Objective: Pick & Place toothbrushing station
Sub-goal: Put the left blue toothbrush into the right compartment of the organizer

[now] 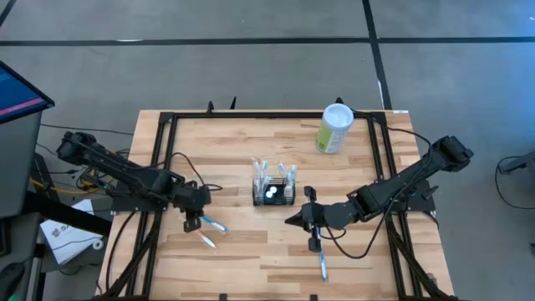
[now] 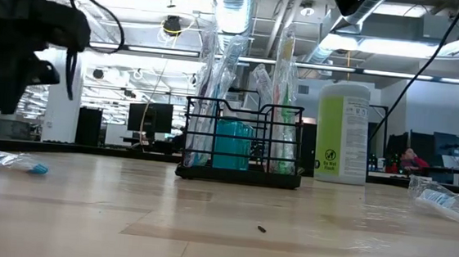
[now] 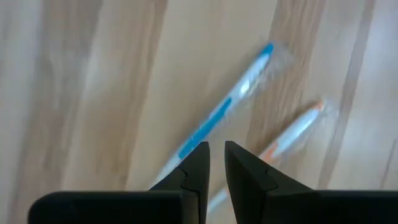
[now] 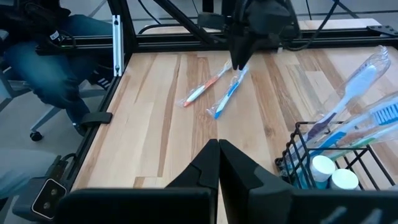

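Observation:
The toothbrushing station, a black wire caddy with wrapped toothbrushes standing in it, rests on its base at mid-table. My left gripper points down over a blue wrapped toothbrush that lies flat beside an orange one. Its fingers stand slightly apart with nothing between them. They do not touch the blue toothbrush. My right gripper hovers shut and empty to the right of the caddy, near its front.
A pale-green canister with a white lid stands at the far right. Another wrapped toothbrush lies near the front edge, below my right gripper. A black frame borders the tabletop. A seated person shows beyond the table's front edge.

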`<move>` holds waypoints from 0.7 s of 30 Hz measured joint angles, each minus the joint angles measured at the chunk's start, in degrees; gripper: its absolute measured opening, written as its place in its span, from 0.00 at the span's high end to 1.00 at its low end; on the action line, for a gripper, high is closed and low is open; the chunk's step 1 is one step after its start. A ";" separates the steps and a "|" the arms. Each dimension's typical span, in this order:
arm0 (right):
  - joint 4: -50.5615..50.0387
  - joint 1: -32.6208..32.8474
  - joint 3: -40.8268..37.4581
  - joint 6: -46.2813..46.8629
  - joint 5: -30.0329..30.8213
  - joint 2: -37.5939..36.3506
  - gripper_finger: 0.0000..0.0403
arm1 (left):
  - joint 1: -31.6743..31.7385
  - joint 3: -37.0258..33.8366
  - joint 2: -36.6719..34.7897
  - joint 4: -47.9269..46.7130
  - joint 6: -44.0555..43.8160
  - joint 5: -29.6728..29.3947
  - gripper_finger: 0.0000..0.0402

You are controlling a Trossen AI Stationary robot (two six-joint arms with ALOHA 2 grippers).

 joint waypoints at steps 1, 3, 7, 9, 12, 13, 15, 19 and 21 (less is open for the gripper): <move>0.00 -0.02 0.00 0.01 0.00 0.00 1.00 | 0.00 0.25 0.83 -0.44 0.01 0.73 0.88; 0.02 -0.02 0.00 0.01 0.00 0.00 1.00 | 0.00 0.27 2.71 -0.63 0.21 2.41 0.87; 0.04 -0.04 0.00 0.01 0.00 0.00 1.00 | 0.00 0.24 7.22 -3.12 0.99 4.94 0.82; 0.04 -0.04 0.00 0.01 0.00 0.00 1.00 | 0.00 0.24 8.63 -3.04 1.75 5.15 0.79; 0.04 -0.04 0.00 0.01 0.00 0.00 1.00 | 0.00 0.24 9.98 -2.92 1.96 5.11 0.76; 0.07 -0.04 0.00 0.01 0.00 0.00 1.00 | 0.00 0.24 10.18 -2.95 2.71 5.05 0.75; 0.04 -0.04 0.00 0.01 0.00 0.00 1.00 | 0.01 0.24 10.13 -2.92 3.49 4.95 0.73; 0.03 -0.11 0.00 -0.01 0.00 0.00 1.00 | 0.20 1.11 10.00 -2.88 4.48 4.67 0.71; 0.02 -0.39 0.00 0.01 0.00 0.00 1.00 | 0.20 1.27 9.96 -2.94 6.16 4.45 0.70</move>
